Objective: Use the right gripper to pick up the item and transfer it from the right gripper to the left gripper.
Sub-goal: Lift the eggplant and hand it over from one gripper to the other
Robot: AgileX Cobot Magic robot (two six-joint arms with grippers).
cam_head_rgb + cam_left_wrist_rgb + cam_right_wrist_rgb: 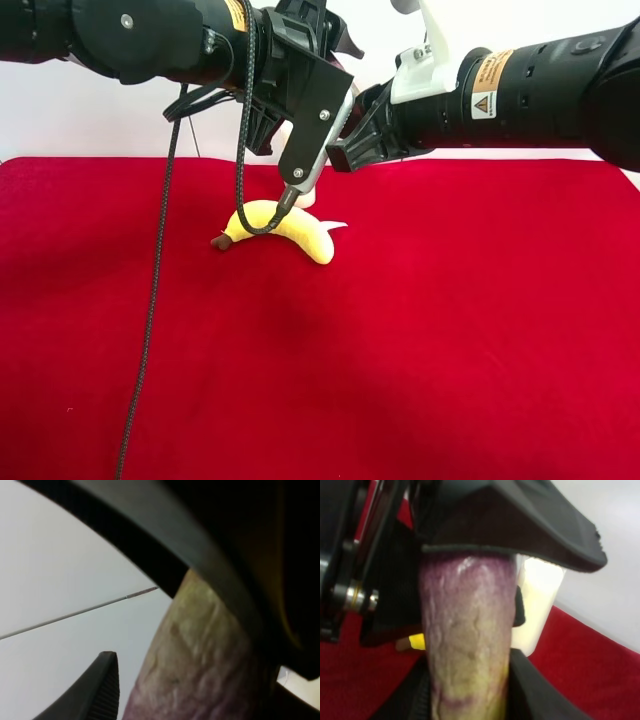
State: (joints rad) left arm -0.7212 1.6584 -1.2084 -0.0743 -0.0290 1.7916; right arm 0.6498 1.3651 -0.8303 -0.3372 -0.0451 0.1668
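Hold off loosening the right fingers [535, 695], clamped on the eggplant [467, 645] in the air above the banana [285, 228]. First close the left fingers [102, 690], parted with one clear of the skin, squarely on the free end. Mind the candle [540, 605] just behind the banana and the cable [150, 330] hanging beside it to the desk [450, 330].

Right gripper [342, 152] fingers closed, left gripper [165, 640] fingers apart, both arms raised, tip-to-tip.

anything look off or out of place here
One thing: the black cable trailing from the arm at the exterior high view's left loops down across the plush banana on the red cloth, where it could snag. Nothing looks spilled or damaged.
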